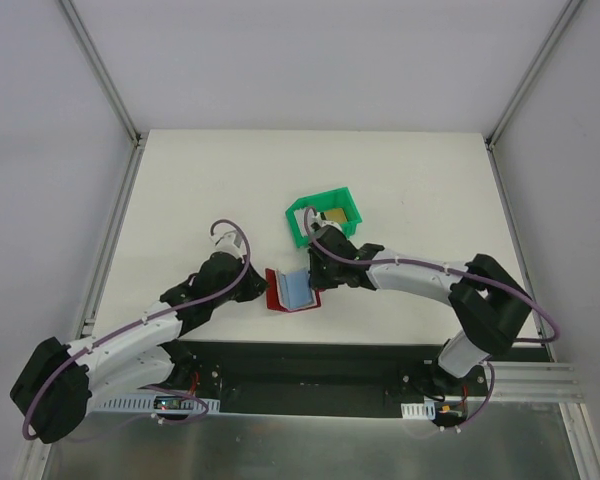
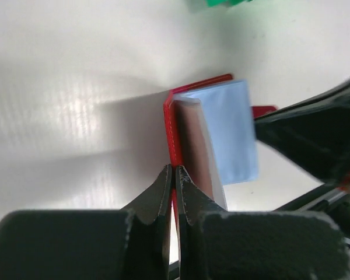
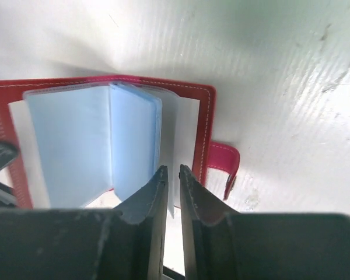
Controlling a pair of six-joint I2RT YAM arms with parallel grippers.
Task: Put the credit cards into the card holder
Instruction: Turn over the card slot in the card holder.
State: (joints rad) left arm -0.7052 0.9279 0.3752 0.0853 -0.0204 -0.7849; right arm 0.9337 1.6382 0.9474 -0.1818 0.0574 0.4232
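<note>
The dark red card holder [image 1: 292, 290] stands open on the white table, its pale blue pockets [image 3: 76, 146] fanned out and its snap tab [image 3: 224, 169] lying to the right. My left gripper [image 1: 263, 287] is shut on the edge of its red cover [image 2: 174, 134]; it also shows in the left wrist view [image 2: 174, 169]. My right gripper [image 3: 173, 171] is nearly shut on a clear, whitish pocket page of the holder between the blue pockets and the right cover. A golden-yellow card [image 1: 333, 214] lies in the green bin [image 1: 325, 215].
The green bin stands just behind the card holder, close to the right wrist [image 1: 340, 265]. The right arm fills the right side of the left wrist view [image 2: 315, 140]. Metal frame posts [image 1: 100, 70] rise at the table's far corners.
</note>
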